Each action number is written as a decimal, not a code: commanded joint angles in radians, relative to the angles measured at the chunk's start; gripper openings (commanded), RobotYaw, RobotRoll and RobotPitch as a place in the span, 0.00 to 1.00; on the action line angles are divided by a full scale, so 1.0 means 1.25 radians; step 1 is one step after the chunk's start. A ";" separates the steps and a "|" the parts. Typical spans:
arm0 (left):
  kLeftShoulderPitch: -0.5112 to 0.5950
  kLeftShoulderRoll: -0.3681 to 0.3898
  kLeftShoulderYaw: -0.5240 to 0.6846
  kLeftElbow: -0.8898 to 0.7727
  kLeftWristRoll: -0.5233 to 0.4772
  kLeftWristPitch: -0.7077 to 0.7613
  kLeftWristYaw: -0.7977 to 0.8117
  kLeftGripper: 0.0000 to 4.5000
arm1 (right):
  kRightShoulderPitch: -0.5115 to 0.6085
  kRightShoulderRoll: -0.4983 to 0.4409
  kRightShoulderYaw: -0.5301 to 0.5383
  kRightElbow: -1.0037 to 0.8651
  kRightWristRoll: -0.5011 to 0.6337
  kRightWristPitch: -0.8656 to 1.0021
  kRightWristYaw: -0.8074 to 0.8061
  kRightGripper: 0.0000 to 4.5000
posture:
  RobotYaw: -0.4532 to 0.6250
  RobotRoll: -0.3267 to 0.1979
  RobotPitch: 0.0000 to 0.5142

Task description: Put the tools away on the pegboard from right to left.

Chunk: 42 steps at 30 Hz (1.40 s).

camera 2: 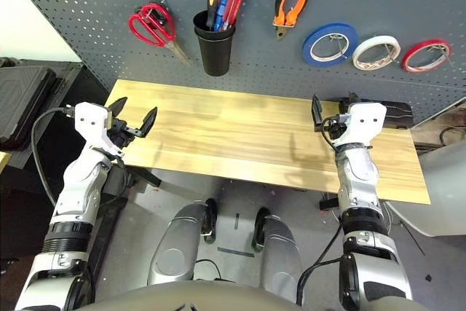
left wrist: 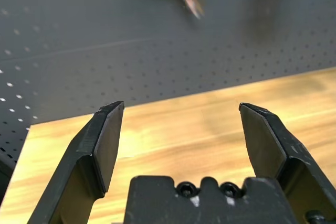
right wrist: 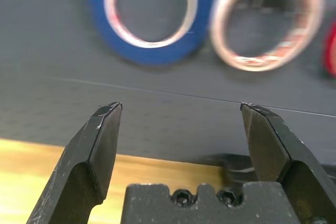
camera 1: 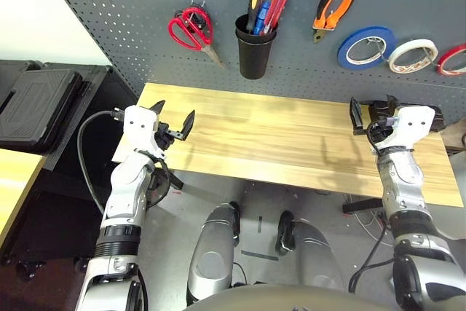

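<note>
- Head views: the pegboard (camera 1: 306, 56) stands upright behind the wooden surface (camera 1: 291, 140). A black cup (camera 1: 254, 46) hangs on it and holds the orange-and-black screwdriver (camera 1: 255, 1), handle up, packed in with a blue-handled tool (camera 1: 261, 17) and red-handled tools (camera 1: 275, 6).
- To the left of the cup the red scissors (camera 1: 191, 28) hang on a hook, blades pointing down and to the right. To the right of the cup the pliers (camera 1: 333, 9) hang with their orange-and-black handles up.
- Further right three rolls hang in a row: the blue tape (camera 1: 366, 47), then the white tape (camera 1: 412, 55), then the red tape (camera 1: 453, 60) at the edge.
- The left pincer (camera 1: 175, 123) sits over the surface's left end, fingers spread wide with nothing between them. The right pincer (camera 2: 331, 111) sits over the right end, also spread wide and holding nothing.
- A black case (camera 1: 36, 107) lies on a lower stand to the left, and grey floor (camera 1: 255, 202) shows below the surface's near edge.
- Left wrist view: the left pincer's fingers (left wrist: 105, 145) stand far apart above the wood, facing the pegboard; a scissor blade tip hangs ahead of them.
- Right wrist view: the right pincer's fingers (right wrist: 100, 145) stand far apart, facing the blue and white tape on the pegboard.
</note>
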 commanded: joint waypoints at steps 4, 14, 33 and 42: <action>-0.019 0.014 0.001 0.083 0.013 -0.052 -0.006 1.00 | 0.001 -0.004 -0.019 0.052 -0.014 -0.047 -0.062 1.00 | 0.59 0.62 0.29; -0.086 0.014 0.009 0.223 0.030 -0.134 0.023 1.00 | 0.010 -0.013 -0.028 0.072 -0.020 -0.087 -0.122 1.00 | 0.53 0.62 0.22; -0.162 0.012 0.086 0.431 0.050 -0.255 0.234 1.00 | -0.017 -0.055 -0.037 0.122 0.000 -0.100 -0.066 1.00 | 0.49 0.62 0.19; -0.151 0.016 0.084 0.431 0.051 -0.262 0.256 1.00 | -0.065 -0.051 -0.033 0.162 -0.009 -0.097 -0.050 1.00 | 0.49 0.62 0.22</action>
